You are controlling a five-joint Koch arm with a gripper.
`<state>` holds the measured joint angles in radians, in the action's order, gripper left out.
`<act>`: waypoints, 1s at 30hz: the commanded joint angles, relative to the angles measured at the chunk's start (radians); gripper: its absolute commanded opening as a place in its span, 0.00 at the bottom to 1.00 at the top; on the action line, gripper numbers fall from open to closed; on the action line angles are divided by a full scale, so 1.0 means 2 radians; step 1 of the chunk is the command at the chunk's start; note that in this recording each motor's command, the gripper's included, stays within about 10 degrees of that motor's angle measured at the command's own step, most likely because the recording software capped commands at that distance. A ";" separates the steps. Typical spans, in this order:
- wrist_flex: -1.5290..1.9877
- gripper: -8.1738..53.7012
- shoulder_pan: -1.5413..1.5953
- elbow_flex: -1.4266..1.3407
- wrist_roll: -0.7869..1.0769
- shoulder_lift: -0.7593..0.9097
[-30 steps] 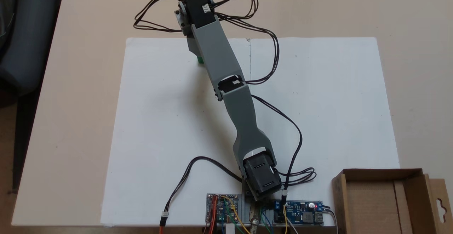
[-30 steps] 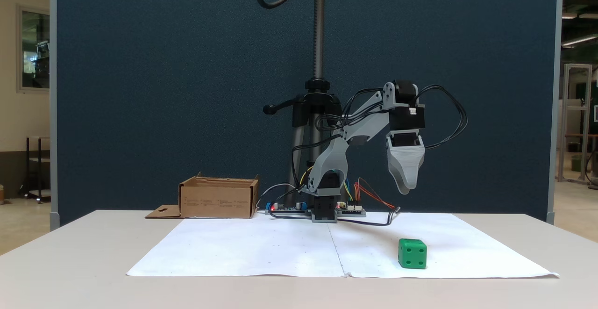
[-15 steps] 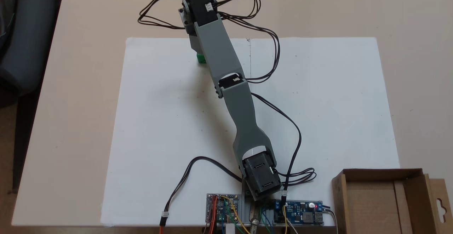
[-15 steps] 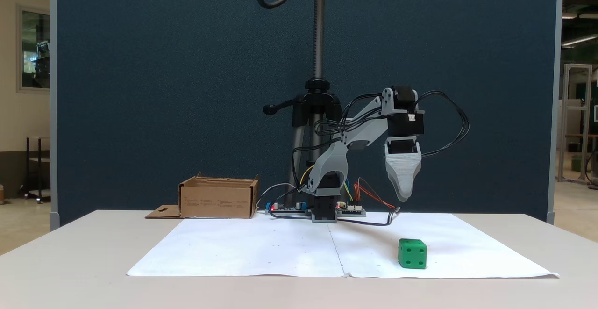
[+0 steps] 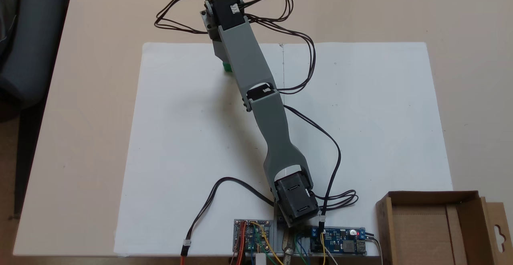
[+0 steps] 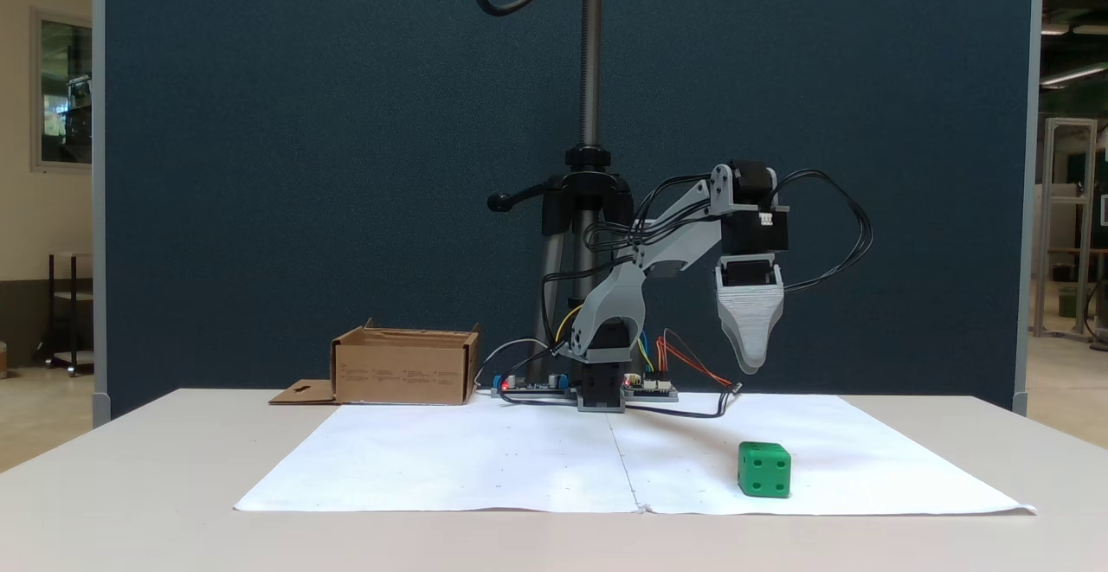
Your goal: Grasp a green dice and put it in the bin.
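Observation:
The green dice (image 6: 764, 469) rests on the white paper (image 6: 485, 459) near its front edge. From above, a sliver of the green dice (image 5: 227, 67) peeks out beside the arm's forearm. My gripper (image 6: 750, 367) hangs pointing down, well above the dice and slightly behind it. Its jaws line up one behind the other, so I cannot tell whether it is open or shut. Nothing is seen in it. The bin (image 6: 405, 373), a brown cardboard box, stands at the back left beside the arm's base; from above the bin (image 5: 433, 194) sits at the lower right with nothing visible inside.
Circuit boards (image 5: 338, 241) and loose cables (image 5: 224, 185) lie around the arm's base (image 5: 294, 201). A tripod pole (image 6: 591, 53) rises behind the arm. Black cables (image 5: 176, 16) loop out from the wrist. The white paper (image 5: 360, 116) covers most of the table.
The gripper has come down a little and straightened toward vertical over the dice. The dice and the bin have not moved.

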<state>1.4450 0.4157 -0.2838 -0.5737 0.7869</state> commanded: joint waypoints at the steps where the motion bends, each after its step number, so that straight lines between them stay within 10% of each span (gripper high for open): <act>1: 0.087 0.86 0.006 0.034 -0.043 0.010; 30: 0.087 0.85 0.008 0.034 -0.051 -0.073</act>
<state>1.4450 0.4157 -0.2592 -0.5967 0.6228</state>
